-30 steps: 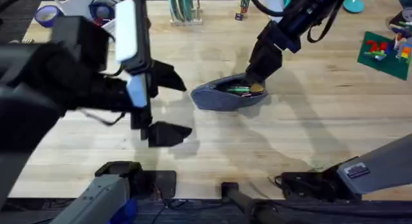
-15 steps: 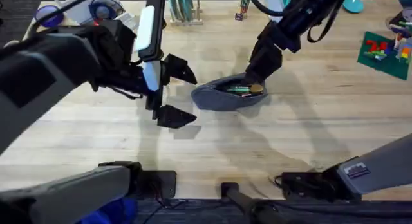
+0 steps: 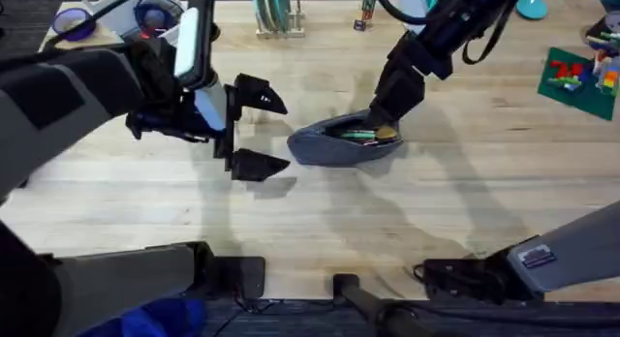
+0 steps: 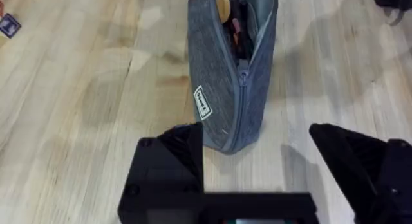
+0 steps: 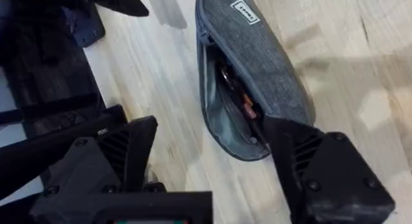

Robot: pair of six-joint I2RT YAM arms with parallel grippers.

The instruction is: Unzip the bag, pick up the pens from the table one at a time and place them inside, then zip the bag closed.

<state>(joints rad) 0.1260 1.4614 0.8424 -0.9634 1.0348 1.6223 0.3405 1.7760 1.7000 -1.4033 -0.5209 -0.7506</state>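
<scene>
The grey-blue bag (image 3: 334, 148) lies on the table (image 3: 320, 230) near the middle, with its zipper open along the top. Several pens (image 3: 362, 135) show inside the open mouth, with orange and green tips. My right gripper (image 3: 384, 121) is well above the bag's right end. In the right wrist view this gripper (image 5: 212, 124) is open, its fingers on either side of the bag's (image 5: 257, 56) end. My left gripper (image 3: 260, 129) is open just left of the bag. In the left wrist view the bag's closed end (image 4: 228, 89) sits just ahead of the left gripper (image 4: 256, 130).
A green plate of toy bricks (image 3: 581, 77) sits at the far right. Tape rolls (image 3: 73, 22) lie at the far left, and a rack (image 3: 276, 13) stands at the back middle. Bare wood stretches in front of the bag.
My left arm has swung down and away from the table's front edge, bringing its open gripper closer to the bag's left end. The right arm and the bag have not moved.
</scene>
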